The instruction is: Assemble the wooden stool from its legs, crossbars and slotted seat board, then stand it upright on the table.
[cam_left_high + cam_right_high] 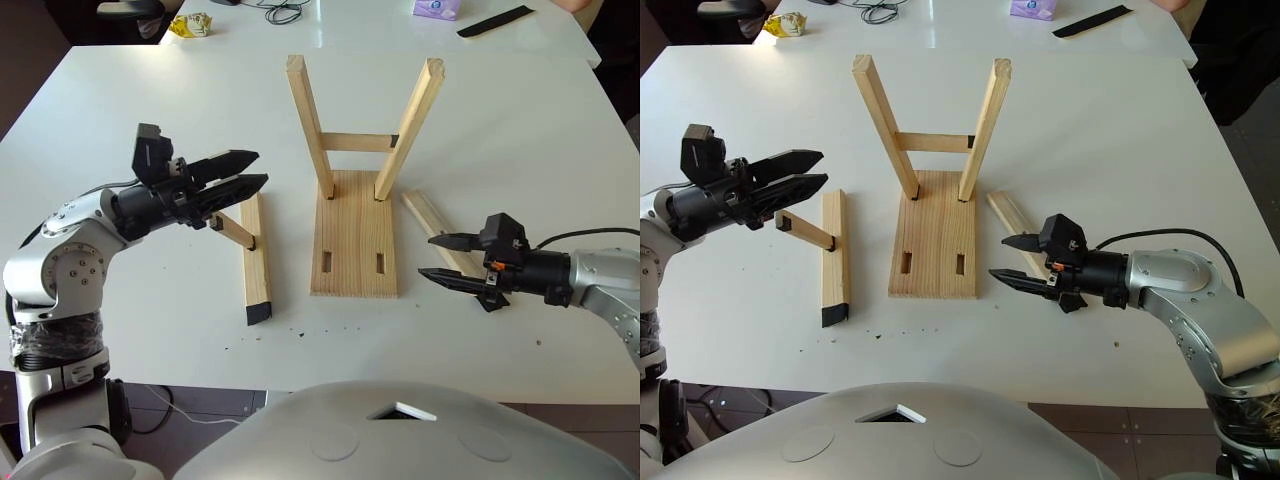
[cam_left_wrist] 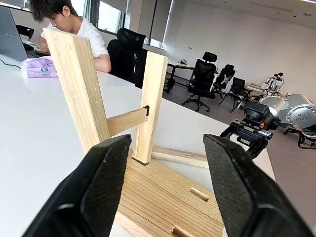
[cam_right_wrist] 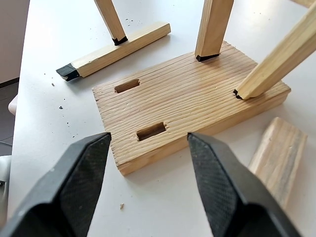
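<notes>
The slotted seat board (image 1: 354,235) lies flat mid-table. Two legs (image 1: 310,125) joined by a crossbar (image 1: 358,142) stand in its far slots, and the two near slots (image 3: 151,130) are empty. Left of the board lies a loose leg (image 1: 257,260) with a crossbar (image 1: 237,231) sticking out of it. Another loose leg (image 1: 432,216) lies to the right of the board. My left gripper (image 1: 262,168) hovers open above the left loose leg, pointing at the board. My right gripper (image 1: 426,256) is open just off the board's near right corner, over the right loose leg's near end.
On the table's far edge sit a yellow wrapper (image 1: 190,24), a purple packet (image 1: 437,9) and a black strip (image 1: 495,21). Small dark crumbs (image 1: 290,329) dot the white table (image 1: 130,110) near its front edge. Wide bare surface lies left and right of the parts.
</notes>
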`<state>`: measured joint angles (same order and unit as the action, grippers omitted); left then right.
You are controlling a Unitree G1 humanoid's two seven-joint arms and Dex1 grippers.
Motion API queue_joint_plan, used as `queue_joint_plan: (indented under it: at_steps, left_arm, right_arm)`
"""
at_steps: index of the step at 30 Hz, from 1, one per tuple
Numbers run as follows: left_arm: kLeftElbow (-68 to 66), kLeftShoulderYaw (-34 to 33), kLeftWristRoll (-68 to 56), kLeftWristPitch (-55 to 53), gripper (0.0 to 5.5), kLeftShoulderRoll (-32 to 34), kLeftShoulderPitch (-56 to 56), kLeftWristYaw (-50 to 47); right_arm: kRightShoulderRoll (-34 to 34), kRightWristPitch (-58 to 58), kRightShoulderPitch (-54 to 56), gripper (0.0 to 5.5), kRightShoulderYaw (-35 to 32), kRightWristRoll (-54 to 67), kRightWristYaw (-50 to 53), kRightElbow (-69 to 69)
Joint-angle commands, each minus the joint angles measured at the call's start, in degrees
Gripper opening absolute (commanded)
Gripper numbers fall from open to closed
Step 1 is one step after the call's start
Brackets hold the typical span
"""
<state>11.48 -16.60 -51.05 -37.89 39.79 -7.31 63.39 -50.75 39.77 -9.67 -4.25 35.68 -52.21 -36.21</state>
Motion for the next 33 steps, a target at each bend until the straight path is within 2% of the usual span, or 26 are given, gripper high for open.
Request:
queue_joint_plan:
  at_steps: [1, 13, 19, 24, 33]
  left_arm:
    - [1.0, -1.04, -1.34, -0.64, 2.72, 0.64, -1.82, -0.9]
    - [3.92, -2.59, -4.62, -2.28, 2.72, 1.65, -3.91, -2.81]
    - [0.49, 5.84, 4.68, 4.31, 2.72, -1.93, 6.89, 0.77]
    - [-0.77, 10.35, 7.02, 7.88, 2.72, -4.83, 9.36, 0.48]
    - [3.34, 3.03, -3.39, 1.26, 2.72, -0.91, -0.1, -3.25]
  right_arm:
    - [-0.81, 0.23, 1.12, 2.85, -0.37, 0.23, -0.39, 0.1]
    - [-1.03, -0.2, 0.82, 2.85, -0.27, -0.2, -0.83, -0.04]
    - [-1.08, -0.33, 1.09, 2.85, 0.59, -0.5, -1.38, 0.12]
    - [-1.16, -0.29, 0.85, 2.85, 0.73, -0.51, -1.44, -0.01]
    - [0.52, -0.38, -1.38, 2.85, 0.44, -0.37, 1.0, -1.97]
